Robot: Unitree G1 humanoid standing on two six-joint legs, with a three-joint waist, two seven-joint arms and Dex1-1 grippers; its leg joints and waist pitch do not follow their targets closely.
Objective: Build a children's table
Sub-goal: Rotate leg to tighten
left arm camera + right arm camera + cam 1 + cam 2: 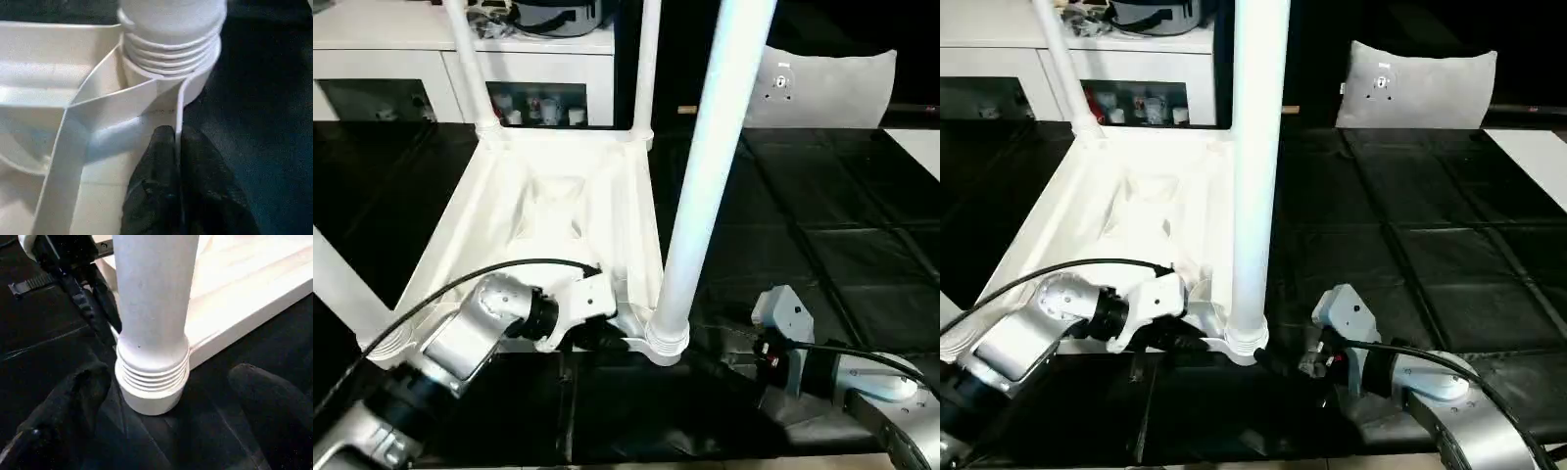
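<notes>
Tabletop (558, 211) lies upside down on the black floor (822, 245) in the left eye view, ribbed underside up, reaching from the centre toward 10 o'clock. Four legs stand in its corner sockets: the near leg (710, 176) rises to 12 o'clock from the socket (666, 343) just below centre, two more stand at the far corners around 11 and 12 o'clock, and a fourth slants in at 9 o'clock. Behind, at 11 o'clock, a white cabinet (460, 59) holds small jars behind its glass doors. A grey-white panel (822, 88) stands at 1 o'clock. The left gripper (607, 338) sits at the tabletop's near edge beside the socket, a black cable arching over its arm.

The right eye view shows the right gripper (1278, 364) at 6 o'clock, above the floor just beside the near leg's base.

Seen from the left wrist, the left gripper's black fingers (164, 196) are closed on the thin tabletop rim (178, 122), one on each side of it, with the threaded socket just beyond them.

From the right wrist, the right gripper's two fingers (63, 401) are spread wide on either side of the socket and the leg's ringed base, apart from both. The left gripper stands behind the leg at 10 o'clock, against the tabletop edge.
</notes>
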